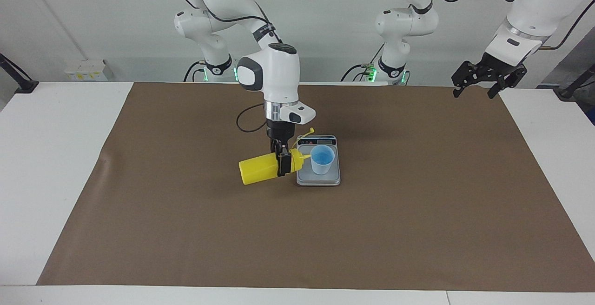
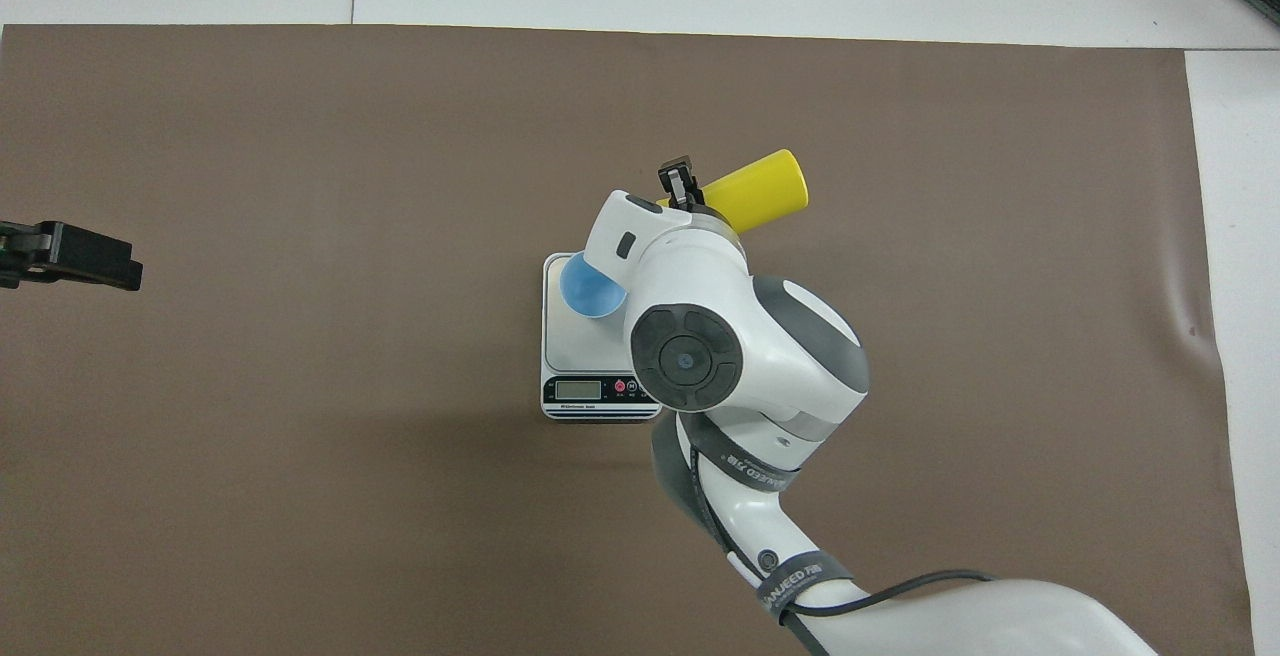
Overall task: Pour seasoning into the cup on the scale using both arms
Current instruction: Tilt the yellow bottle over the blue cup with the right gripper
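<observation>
My right gripper point(image 1: 282, 166) is shut on the seasoning point(image 1: 259, 170), a yellow squeeze bottle held on its side well above the mat. Its nozzle points at the light blue cup point(image 1: 322, 159) and reaches over the edge of the scale point(image 1: 318, 178). The tethered cap point(image 1: 312, 130) sticks up above the nozzle. The cup stands on the silver-grey scale. In the overhead view the right arm's wrist covers the nozzle and part of the cup point(image 2: 582, 292); the bottle's base point(image 2: 762, 191) and the scale point(image 2: 585, 351) show. My left gripper point(image 1: 479, 87) waits open over the mat's corner at the left arm's end.
A brown mat point(image 1: 418, 212) covers most of the white table point(image 1: 46, 156). The scale's display strip point(image 2: 600, 391) lies on its edge nearest the robots. Nothing else stands on the mat.
</observation>
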Controlling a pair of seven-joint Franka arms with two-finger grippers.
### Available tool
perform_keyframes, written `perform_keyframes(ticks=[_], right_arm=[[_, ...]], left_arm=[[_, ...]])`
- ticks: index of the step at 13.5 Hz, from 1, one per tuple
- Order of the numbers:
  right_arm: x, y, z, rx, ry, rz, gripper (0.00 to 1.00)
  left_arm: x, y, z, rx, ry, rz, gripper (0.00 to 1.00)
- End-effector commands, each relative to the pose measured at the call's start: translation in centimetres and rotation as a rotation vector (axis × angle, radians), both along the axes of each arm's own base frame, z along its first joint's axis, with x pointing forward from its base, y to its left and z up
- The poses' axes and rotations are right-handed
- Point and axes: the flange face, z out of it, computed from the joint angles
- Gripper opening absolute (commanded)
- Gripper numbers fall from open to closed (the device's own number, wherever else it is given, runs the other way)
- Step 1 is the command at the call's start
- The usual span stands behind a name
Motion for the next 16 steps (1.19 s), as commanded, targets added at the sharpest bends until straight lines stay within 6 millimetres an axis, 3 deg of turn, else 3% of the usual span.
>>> perform_keyframes(ticks=[1,4,16], right_arm=[[0.4,0.5,-0.1,-0.111,-0.052,0.031,0.00],[-1.4,2.9,-1.2,-0.213,-0.063,0.091,0.00],[-2.0,4.0,-2.3,-0.271,-0.077,0.128,0.00]], left_arm=[[-0.9,0.2,0.2,0.020,0.000,0.008,1.00],[-0.9,0.2,0.1,0.020,0.001,0.008,1.00],[-0.9,0.2,0.2,0.020,0.000,0.008,1.00]])
